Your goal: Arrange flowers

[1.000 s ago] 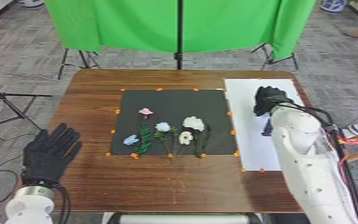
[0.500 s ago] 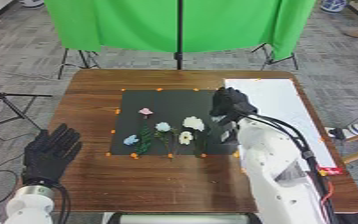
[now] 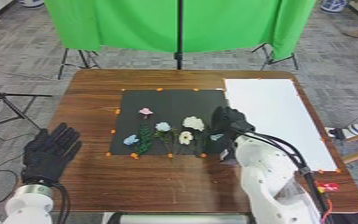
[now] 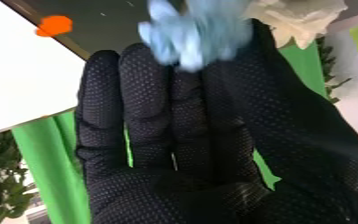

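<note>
With right hand (image 3: 226, 119) low over the right edge of the dark mat (image 3: 162, 98), closed to a narrow pinch, fingers long and side by side, thumb drawn in toward their tips. Caught there, or so it seems through the blur at the fingertips, a light blue flower (image 4: 191, 37). Set above the mat's lower right part in the head view, just beside the gloved fingers. Hard to tell whether touching the mat.

Next outward, to the left of the held bloom: a cream flower with a dark centre (image 3: 186, 137), and just above, a larger white flower (image 3: 193, 123). Further left, a pale blue flower (image 3: 163, 127), with thin stems running down toward the mat's near edge. Past that, a pink flower (image 3: 146, 111), higher than the rest, over a dense green leafy stem (image 3: 144, 143). Near that leafy stem, on its left, a small blue flower (image 3: 130, 140).

Around the mat's border, bits of orange tape (image 4: 54, 26). Just right of the mat, a long white board (image 3: 273, 110), flat on the brown bench (image 3: 158, 192). Well apart, at the bench's left side, left hand (image 3: 50, 150) only slightly open, fingers straight and close together. Beyond the far edge, a green curtain (image 3: 131, 25) behind a dark upright pole (image 3: 180, 32).
</note>
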Robot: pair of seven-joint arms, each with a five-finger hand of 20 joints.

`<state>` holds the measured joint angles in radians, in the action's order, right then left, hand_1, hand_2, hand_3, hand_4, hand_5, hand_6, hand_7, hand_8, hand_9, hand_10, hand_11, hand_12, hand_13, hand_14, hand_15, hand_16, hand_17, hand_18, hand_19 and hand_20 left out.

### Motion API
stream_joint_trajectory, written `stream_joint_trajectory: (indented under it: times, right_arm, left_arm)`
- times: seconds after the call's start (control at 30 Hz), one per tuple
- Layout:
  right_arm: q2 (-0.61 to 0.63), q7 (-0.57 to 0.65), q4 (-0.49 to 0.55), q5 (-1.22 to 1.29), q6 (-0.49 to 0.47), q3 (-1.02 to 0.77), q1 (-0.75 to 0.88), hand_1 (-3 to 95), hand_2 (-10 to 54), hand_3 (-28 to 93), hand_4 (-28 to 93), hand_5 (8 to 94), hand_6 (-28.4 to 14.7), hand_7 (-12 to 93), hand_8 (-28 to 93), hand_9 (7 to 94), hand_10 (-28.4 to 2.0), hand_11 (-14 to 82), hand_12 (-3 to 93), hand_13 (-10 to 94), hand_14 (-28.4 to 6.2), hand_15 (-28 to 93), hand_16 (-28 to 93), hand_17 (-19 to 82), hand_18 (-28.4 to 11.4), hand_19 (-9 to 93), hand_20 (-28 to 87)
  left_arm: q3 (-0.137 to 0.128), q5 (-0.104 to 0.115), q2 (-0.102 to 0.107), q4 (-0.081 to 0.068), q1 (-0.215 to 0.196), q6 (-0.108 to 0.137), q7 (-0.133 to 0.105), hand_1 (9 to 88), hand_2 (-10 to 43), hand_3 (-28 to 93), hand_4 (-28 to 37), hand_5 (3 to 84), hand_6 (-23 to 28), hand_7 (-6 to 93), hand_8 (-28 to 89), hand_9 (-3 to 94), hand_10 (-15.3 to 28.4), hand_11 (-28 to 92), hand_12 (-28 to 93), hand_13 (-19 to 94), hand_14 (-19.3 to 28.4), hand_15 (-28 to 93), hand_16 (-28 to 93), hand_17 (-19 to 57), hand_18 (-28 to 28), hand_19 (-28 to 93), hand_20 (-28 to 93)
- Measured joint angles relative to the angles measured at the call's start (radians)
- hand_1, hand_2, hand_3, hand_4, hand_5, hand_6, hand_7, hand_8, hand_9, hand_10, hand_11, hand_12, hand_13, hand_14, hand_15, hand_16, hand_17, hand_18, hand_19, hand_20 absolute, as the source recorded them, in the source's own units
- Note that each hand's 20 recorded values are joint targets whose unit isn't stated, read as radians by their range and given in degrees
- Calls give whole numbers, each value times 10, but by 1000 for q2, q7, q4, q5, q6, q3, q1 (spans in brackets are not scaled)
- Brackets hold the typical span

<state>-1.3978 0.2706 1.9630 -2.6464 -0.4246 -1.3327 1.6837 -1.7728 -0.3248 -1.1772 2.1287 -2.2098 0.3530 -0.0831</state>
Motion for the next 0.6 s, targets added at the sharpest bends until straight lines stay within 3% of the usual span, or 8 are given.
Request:
stream_joint_trajectory:
  times: [0.13, 0.3, 0.43, 0.6]
  right_arm:
    - [-4, -1, 4, 12, -8, -9, 10, 516, -78, 712, -281, 624, -41, 222, -23, 657, -161, 231, 221, 575, -124, 573, 325, 270, -218, 740, 318]
    - [-14, 12, -1, 32, -5, -4, 7, 465, -48, 743, -260, 593, -42, 193, -120, 629, -170, 215, 197, 571, -135, 587, 272, 271, -220, 745, 311]
    - [-20, 31, -2, 62, 16, 0, 4, 370, 37, 735, -238, 573, -56, 172, -116, 609, -188, 196, 190, 562, -153, 584, 244, 270, -225, 747, 303]
    - [-12, 55, 10, 123, 59, -2, 4, 331, 73, 735, -228, 542, -64, 151, -107, 576, -200, 179, 186, 526, -166, 558, 220, 259, -225, 730, 287]
  left_arm:
    - [-1, 0, 1, 0, 0, 1, 1, 298, 135, 738, -283, 457, 105, 130, -86, 408, 150, 227, 131, 300, 156, 444, -63, -47, 152, 354, 179]
    - [-2, 0, 0, 2, -4, 2, -3, 296, 134, 738, -283, 457, 105, 129, -85, 408, 151, 228, 130, 301, 156, 444, -64, -46, 151, 353, 179]
    - [-1, 1, -1, 2, -11, 2, -5, 288, 133, 739, -283, 456, 105, 126, -86, 402, 154, 220, 127, 292, 154, 432, -66, -45, 151, 351, 177]
    - [0, 0, -2, 1, -12, -4, -14, 268, 128, 744, -283, 443, 98, 87, -83, 377, 140, 161, 108, 268, 127, 296, -80, -18, 120, 276, 139]
